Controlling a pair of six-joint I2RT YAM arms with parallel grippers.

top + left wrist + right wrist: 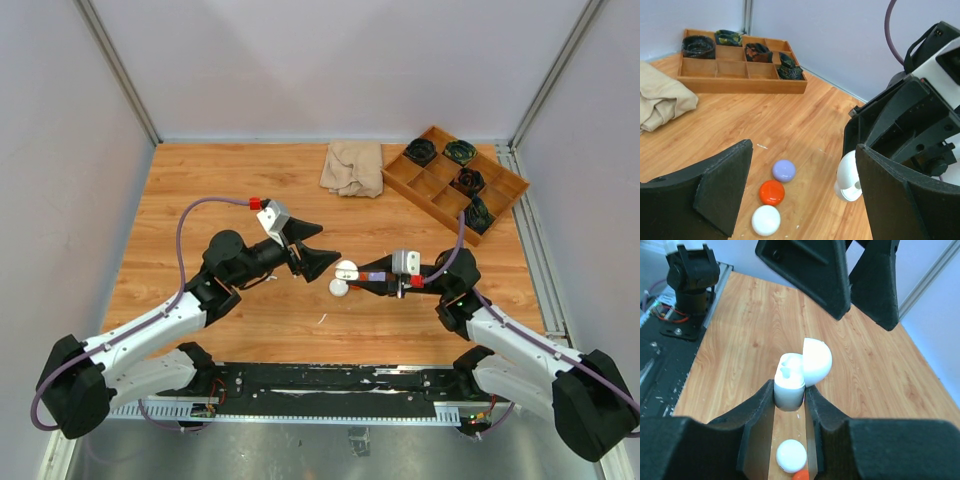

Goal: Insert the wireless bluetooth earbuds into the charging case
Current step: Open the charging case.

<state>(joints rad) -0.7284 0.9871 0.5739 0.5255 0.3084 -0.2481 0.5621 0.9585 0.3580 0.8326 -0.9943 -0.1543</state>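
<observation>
My right gripper (pixel 790 391) is shut on the base of a white charging case (pixel 789 387), held above the table. Its round lid (pixel 816 361) is hinged open toward the back. Small white stubby shapes (pixel 786 371) sit in the open top; they look like seated earbuds, though I cannot be sure. In the top view the case (pixel 346 270) hangs mid-table at my right gripper (pixel 354 273). My left gripper (pixel 318 250) stands open just left of the case with nothing between its fingers. In the left wrist view the case (pixel 849 176) shows beside the right finger (pixel 890 200).
Three closed round cases lie in a row under the grippers: purple (pixel 784 170), orange (pixel 772 192) and white (pixel 766 220). A wooden compartment tray (pixel 440 195) with dark objects stands at the back right. A beige cloth (pixel 352 167) lies beside it.
</observation>
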